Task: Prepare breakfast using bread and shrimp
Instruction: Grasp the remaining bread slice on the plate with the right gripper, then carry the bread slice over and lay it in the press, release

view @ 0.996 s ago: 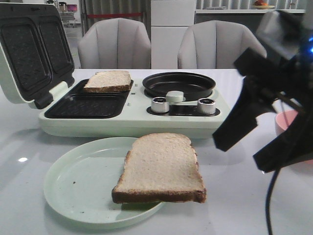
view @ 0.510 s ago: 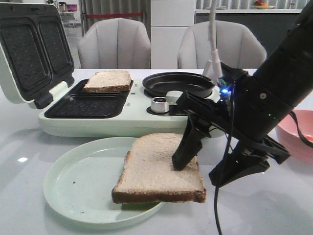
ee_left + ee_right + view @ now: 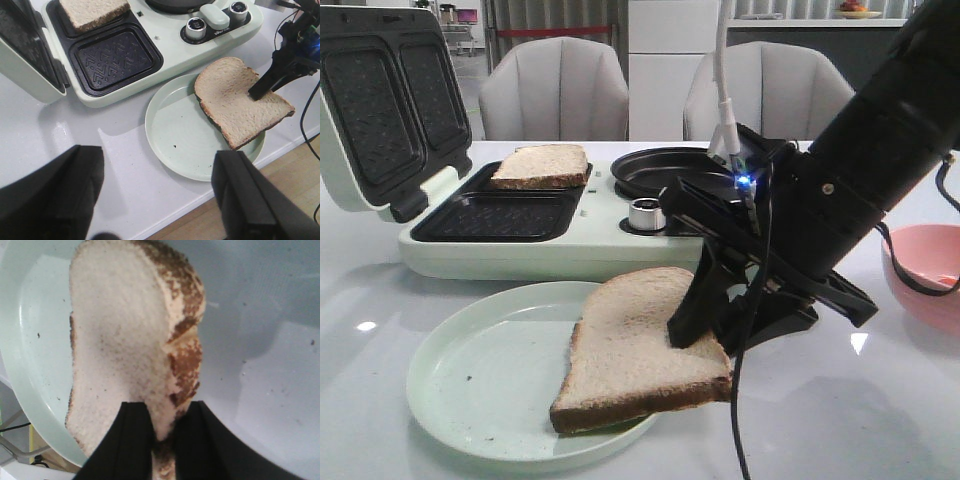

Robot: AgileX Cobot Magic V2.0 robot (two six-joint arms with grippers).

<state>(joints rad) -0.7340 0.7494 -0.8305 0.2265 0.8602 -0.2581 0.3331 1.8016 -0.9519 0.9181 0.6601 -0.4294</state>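
Observation:
One bread slice (image 3: 635,345) lies on the pale green plate (image 3: 480,380), its right edge lifted. My right gripper (image 3: 705,335) is shut on that right edge; the wrist view shows its fingers (image 3: 130,440) pinching the bread (image 3: 120,345). It also shows in the left wrist view (image 3: 235,97). A second bread slice (image 3: 542,165) sits in the far tray of the open sandwich maker (image 3: 570,250). My left gripper (image 3: 160,200) is open and empty above the table's front edge, near the plate (image 3: 180,135). No shrimp is in view.
The sandwich maker's lid (image 3: 380,100) stands open at the left. A black round pan (image 3: 670,170) and a knob (image 3: 646,213) are on its right half. A pink bowl (image 3: 930,270) stands at the right. Two chairs are behind the table.
My right arm swung in from the right, came down onto the plate's bread and shut on its right edge. That edge is now lifted slightly off the plate.

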